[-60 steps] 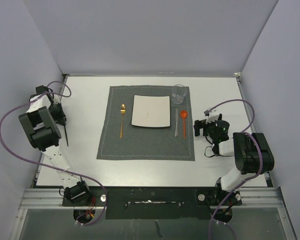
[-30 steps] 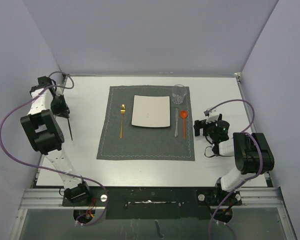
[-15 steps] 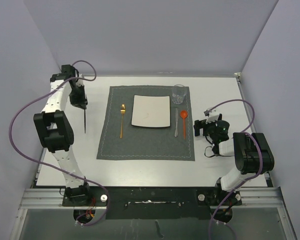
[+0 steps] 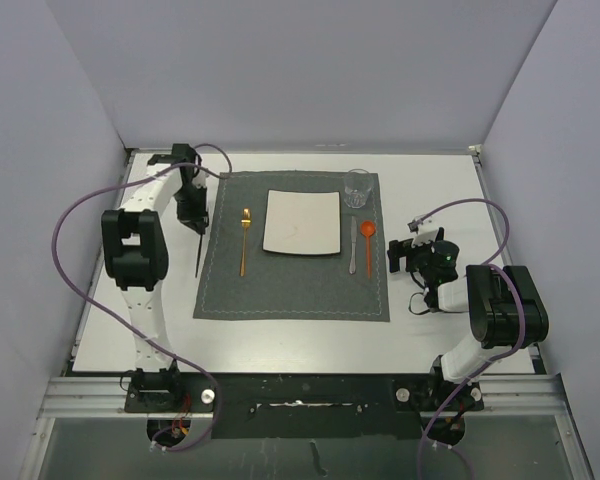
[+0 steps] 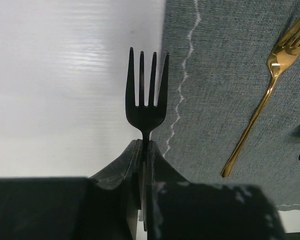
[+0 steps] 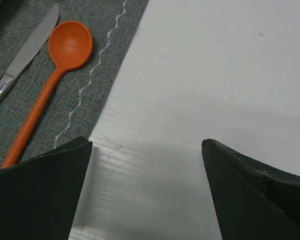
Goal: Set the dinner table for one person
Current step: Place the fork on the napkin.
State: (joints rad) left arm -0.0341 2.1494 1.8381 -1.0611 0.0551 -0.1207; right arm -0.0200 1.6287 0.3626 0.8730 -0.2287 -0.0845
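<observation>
Here, the white surface (image 4: pixel 280 345) stretches out ahead of my two bases and fills the floor between the grey walls. A dark grey placemat (image 4: pixel 290 295) lies on its middle, closer to the far edge than to the near one. My left jaws are clenched on the handle of a black fork (image 5: pixel 146 102), pinching it just below the tines. From my left wrist I see those tines over bare white, with the rightmost one right at the placemat's left border and its wavy stitched line. From above, the black fork hangs tilted along that same left border; whether its tip touches down I cannot tell. Just inside the border a gold fork (image 4: pixel 244 243) lies flat on the cloth, apart from the black one. To its right sits a square white plate (image 4: pixel 302 222), and right of the plate come a steel knife (image 4: pixel 353 245) and an orange spoon (image 4: pixel 368 247), side by side. A clear glass (image 4: pixel 358 187) stands at the placemat's far right corner. My right jaws are released and spread wide, low over bare white between the placemat's right border and the right edge of the surface, the spoon's bowl just ahead of them.
</observation>
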